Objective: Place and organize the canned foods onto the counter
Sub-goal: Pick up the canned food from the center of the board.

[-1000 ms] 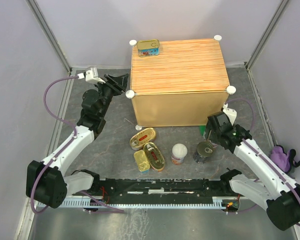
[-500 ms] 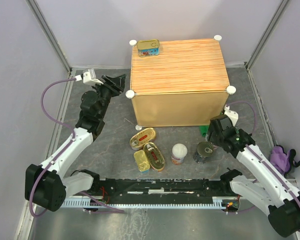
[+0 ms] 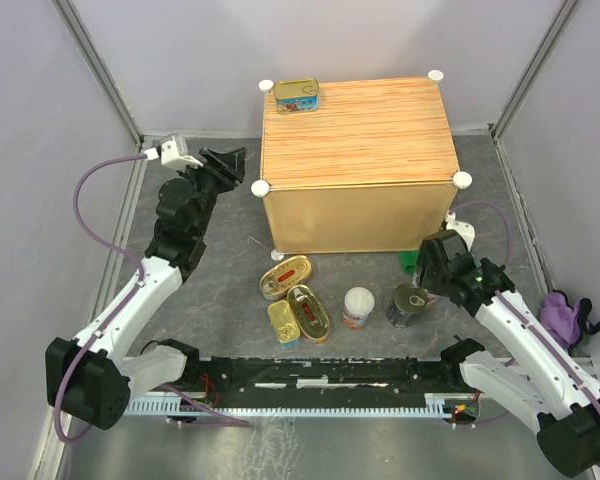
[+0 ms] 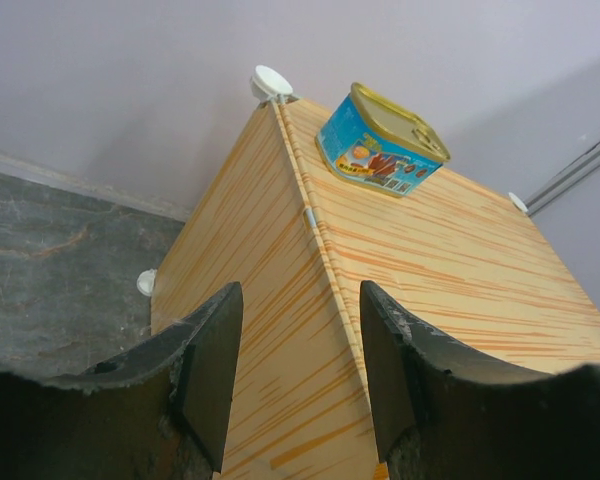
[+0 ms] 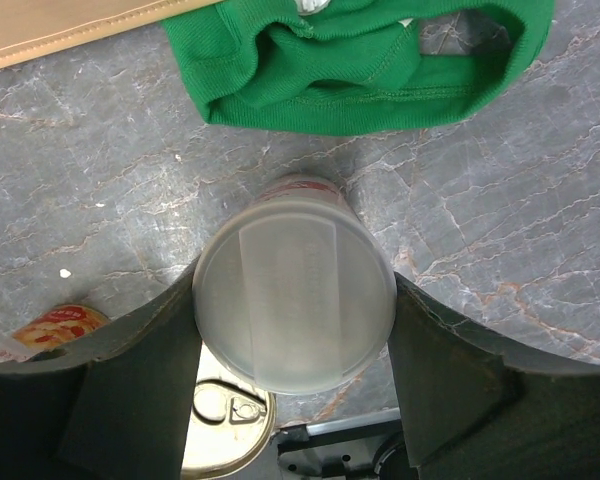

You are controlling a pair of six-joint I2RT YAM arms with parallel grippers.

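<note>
counter (image 3: 358,150) carries one blue tin (image 3: 296,96), set on its far left corner. my left gripper (image 3: 230,162) hangs just off the counter's near left corner. its fingers (image 4: 208,370) are spread apart with nothing between them, and they point at the counter's edge.

my right gripper (image 5: 293,295) is low in front of the counter's near right corner, clamped on a pale-lidded can (image 5: 295,310), one finger against each side. i see that can from straight above and cannot tell whether it is lifted or resting. the green cloth (image 5: 360,60) lies crumpled between it and the counter's front face.

in front of the counter's left half lie an oval tin (image 3: 285,276), a second oval tin (image 3: 308,312) and, touching that one, a square tin (image 3: 282,322). a white can (image 3: 358,307) and a dark can (image 3: 409,304) stand in front of the counter's right half.
</note>
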